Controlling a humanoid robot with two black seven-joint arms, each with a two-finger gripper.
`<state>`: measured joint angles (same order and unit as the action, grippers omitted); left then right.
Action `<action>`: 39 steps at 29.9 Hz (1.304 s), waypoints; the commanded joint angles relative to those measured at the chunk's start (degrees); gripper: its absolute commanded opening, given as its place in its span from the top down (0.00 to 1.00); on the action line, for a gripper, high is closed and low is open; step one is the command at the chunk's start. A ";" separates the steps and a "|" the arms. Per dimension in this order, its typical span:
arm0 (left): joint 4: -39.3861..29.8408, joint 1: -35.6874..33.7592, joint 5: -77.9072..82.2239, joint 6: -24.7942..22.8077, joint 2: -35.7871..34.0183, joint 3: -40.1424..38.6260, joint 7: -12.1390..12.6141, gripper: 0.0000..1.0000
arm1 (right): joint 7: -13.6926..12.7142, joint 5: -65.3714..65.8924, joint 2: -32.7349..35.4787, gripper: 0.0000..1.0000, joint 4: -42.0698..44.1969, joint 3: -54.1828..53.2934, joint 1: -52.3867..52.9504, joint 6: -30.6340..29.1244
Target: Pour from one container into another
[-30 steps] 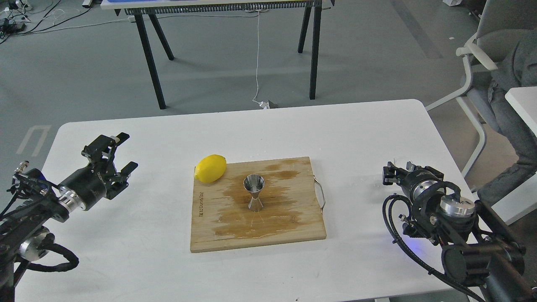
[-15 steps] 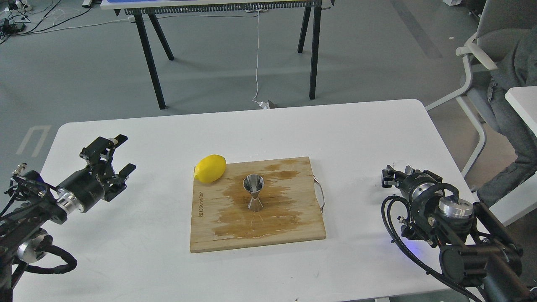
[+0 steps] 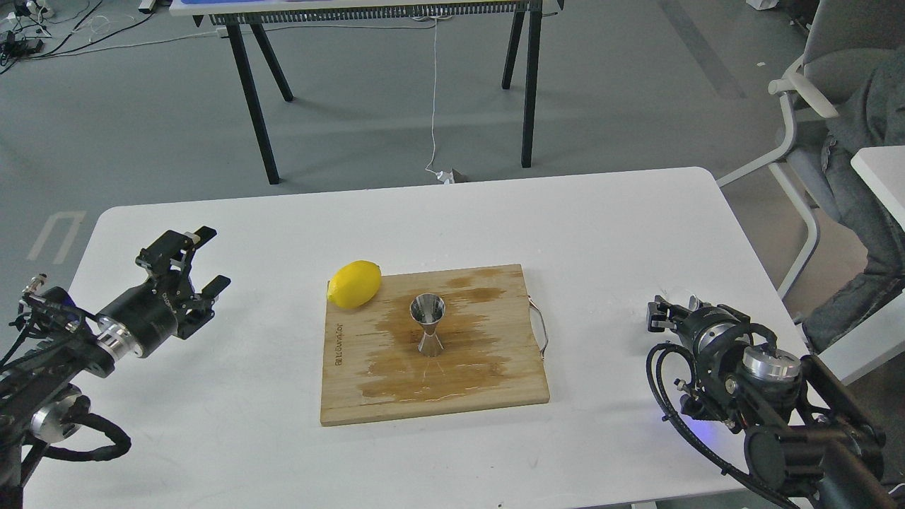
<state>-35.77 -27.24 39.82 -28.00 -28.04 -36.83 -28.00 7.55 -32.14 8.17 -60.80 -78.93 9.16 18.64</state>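
Standing upright on wet board (image 3: 495,385): jigger (image 3: 428,324), lemon (image 3: 355,283) beside.

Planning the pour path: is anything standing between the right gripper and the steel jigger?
Nothing visible. Between the right gripper and the jigger lie only bare white table and the cutting board, whose metal handle lies low. The lemon sits beyond the jigger, off that line.
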 commanded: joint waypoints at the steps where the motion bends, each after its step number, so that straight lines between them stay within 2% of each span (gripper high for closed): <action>1: 0.00 0.00 0.00 0.00 0.00 0.00 0.00 0.01 | 0.01 -0.20 0.00 0.29 -0.20 -0.08 -0.28 0.00; 7: 0.00 0.00 0.00 0.00 0.00 0.00 0.00 0.01 | 0.01 -0.29 0.00 0.07 -0.46 -0.96 -0.63 -0.09; 8: 0.00 0.00 0.00 0.00 0.09 0.00 0.00 0.01 | 0.01 -0.29 0.00 0.06 -0.55 -0.96 -0.64 -0.09; 35: 0.00 -0.18 0.00 0.00 0.35 0.00 0.00 0.01 | -0.17 -0.12 0.88 0.01 -3.80 -1.58 4.81 -0.35; 37: 0.00 -0.27 0.00 0.00 0.35 0.00 0.00 0.01 | -2.18 0.23 2.54 0.01 -4.85 0.00 6.82 -1.05; 39: 0.00 -0.53 -0.09 0.00 0.35 0.00 0.00 0.01 | -6.39 1.02 5.52 0.01 -6.25 2.80 8.84 -2.45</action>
<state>-35.77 -27.49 39.84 -28.00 -27.62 -36.83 -28.00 5.63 -31.96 10.47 -65.41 -79.21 15.43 17.74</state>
